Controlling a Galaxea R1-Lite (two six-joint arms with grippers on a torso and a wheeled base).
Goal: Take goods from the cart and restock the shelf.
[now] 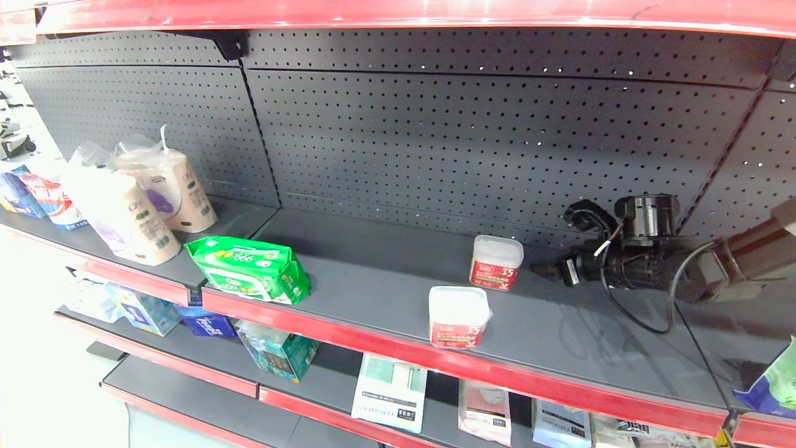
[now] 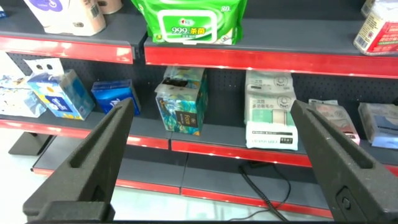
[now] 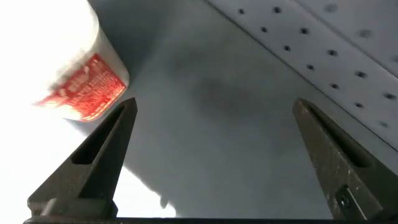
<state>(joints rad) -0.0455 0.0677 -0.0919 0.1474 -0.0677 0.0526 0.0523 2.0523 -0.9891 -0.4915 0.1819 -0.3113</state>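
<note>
We start at the right gripper (image 1: 547, 271): its fingers are spread wide with nothing between them, low over the shelf (image 1: 385, 274). It sits just beside the rear tub (image 1: 495, 262), with a sliver of gap showing. The left gripper (image 2: 211, 106) is just as wide open and just as empty, out in front of the lower shelves.

We count two white tubs with red labels. The front tub (image 1: 458, 316) stands right at the red front edge (image 1: 373, 339), nearer us than the rear one. There is one green wipes pack (image 1: 249, 269), also at that edge, and two tissue-roll packs (image 1: 121, 211) further left.

For room, we see bare shelf between the wipes and the tubs, and more behind them to the pegboard back (image 1: 435, 143).
</note>
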